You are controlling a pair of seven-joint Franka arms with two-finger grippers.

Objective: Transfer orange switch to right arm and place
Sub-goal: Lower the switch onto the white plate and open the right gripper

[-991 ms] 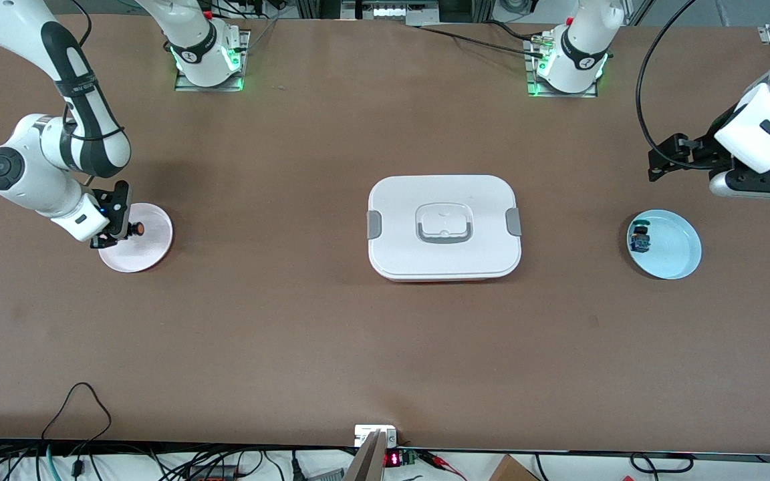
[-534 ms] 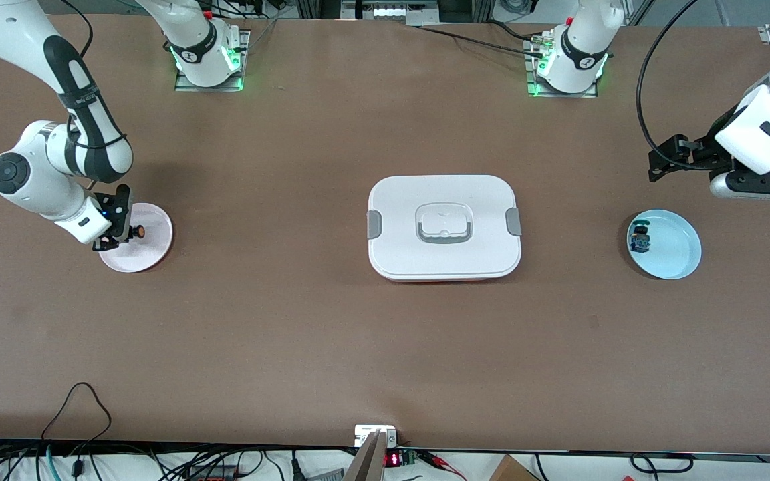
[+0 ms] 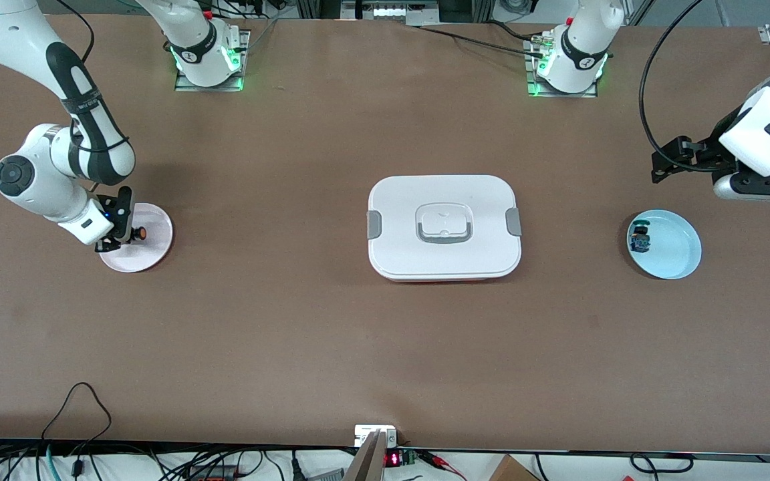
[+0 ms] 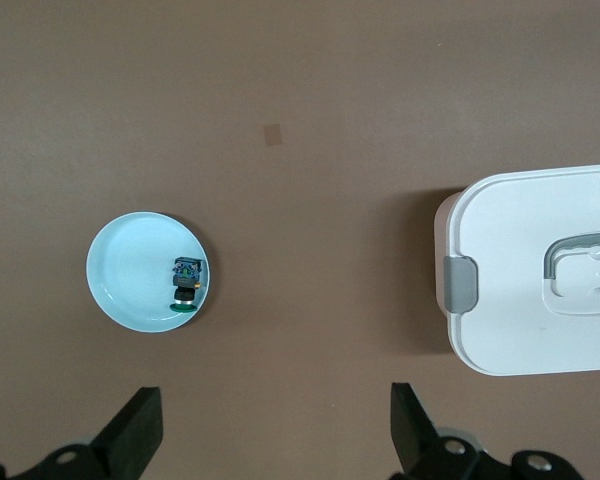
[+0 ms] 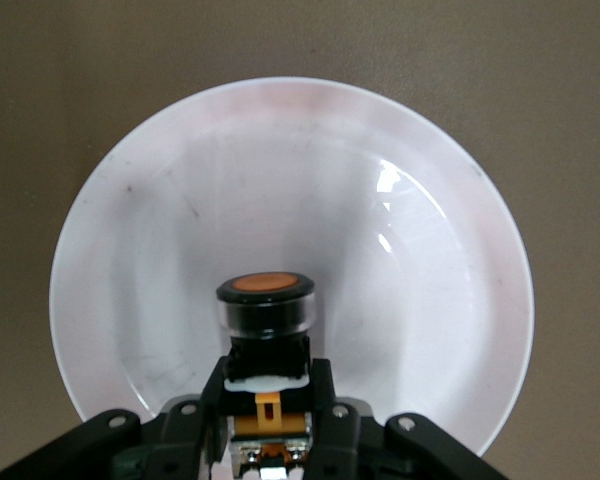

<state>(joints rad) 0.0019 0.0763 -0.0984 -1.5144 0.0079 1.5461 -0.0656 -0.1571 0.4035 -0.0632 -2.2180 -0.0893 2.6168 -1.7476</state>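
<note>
So the right gripper [image 3: 121,234] is clamped on the orange switch [image 3: 138,232], low over the pink plate [image 3: 154,244] near the right arm's edge of the table; can't quite tell if it's touching down. The left gripper [image 4: 270,430] waits spread wide near the blue plate [image 3: 676,250].

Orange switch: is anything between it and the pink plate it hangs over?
Nothing visible. The right gripper holds the orange switch over the pink plate, whose surface is bare. The left gripper waits, open.
</note>
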